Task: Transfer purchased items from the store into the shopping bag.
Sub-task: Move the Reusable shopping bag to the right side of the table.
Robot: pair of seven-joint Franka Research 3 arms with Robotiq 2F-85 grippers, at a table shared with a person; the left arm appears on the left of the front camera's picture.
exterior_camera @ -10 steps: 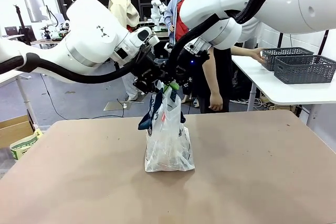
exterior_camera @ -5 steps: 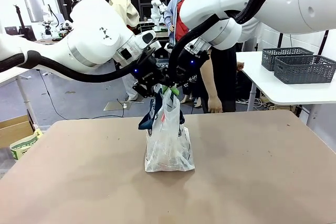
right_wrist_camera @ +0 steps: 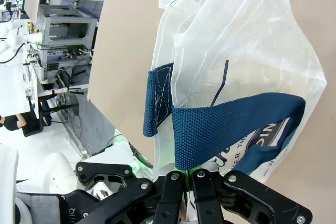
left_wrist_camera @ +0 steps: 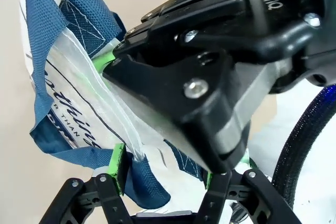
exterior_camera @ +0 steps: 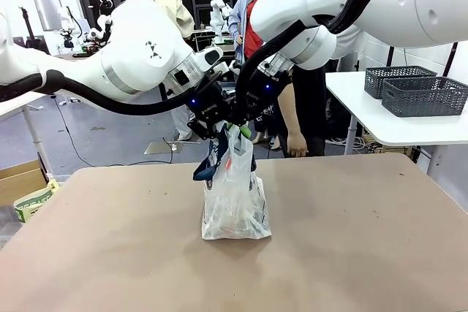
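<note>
The shopping bag (exterior_camera: pixel 235 199) stood on the table below both grippers: a navy handle (right_wrist_camera: pixel 226 124) was pinched in the shut right gripper (right_wrist_camera: pixel 186 174), apparently for lifting, while the left gripper (left_wrist_camera: pixel 165 169) stood part-open astride the rim.

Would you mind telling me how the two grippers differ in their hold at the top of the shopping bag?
The right gripper is shut tight on a navy handle; the left gripper stands open, its pads around the other handle and bag film. The right comes from the right, the left from the left. Both meet above the shopping bag.
</note>
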